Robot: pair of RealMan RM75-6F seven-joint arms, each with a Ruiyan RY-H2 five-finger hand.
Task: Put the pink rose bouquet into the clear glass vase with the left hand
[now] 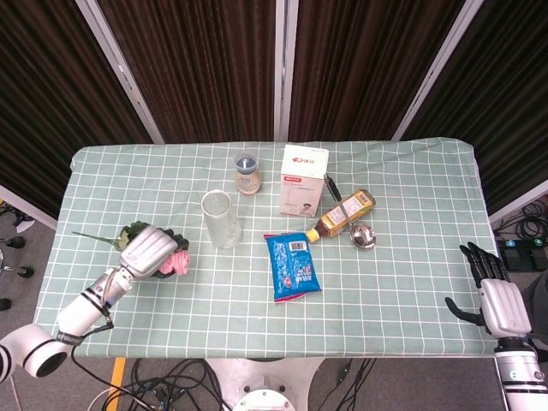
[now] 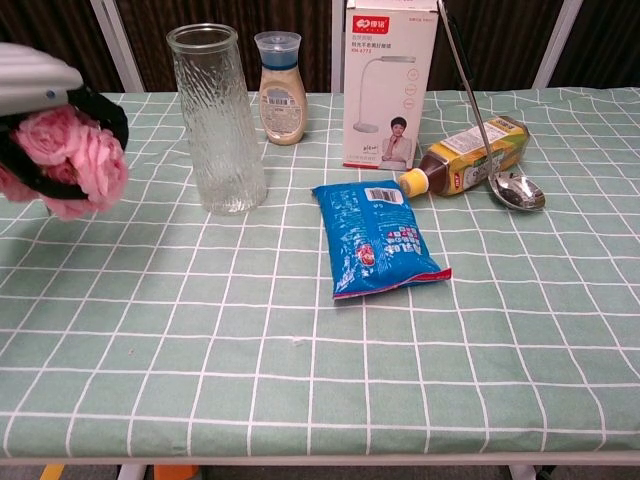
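My left hand [image 1: 145, 252] grips the pink rose bouquet [image 1: 177, 263] and holds it off the table, left of the clear glass vase [image 1: 221, 219]. In the chest view the pink rose bouquet [image 2: 85, 160] sits at the far left edge with the left hand [image 2: 35, 85] wrapped over it. The green stem [image 1: 98, 235] pokes out to the left behind the hand. The clear glass vase [image 2: 217, 118] stands upright and holds nothing. My right hand [image 1: 492, 293] hangs open beyond the table's right front corner, holding nothing.
A blue snack bag [image 1: 292, 265] lies right of the vase. Behind it stand a small bottle [image 1: 247, 173] and a white box [image 1: 304, 180]. A tea bottle [image 1: 342, 215] lies on its side next to a metal ladle [image 1: 363, 234].
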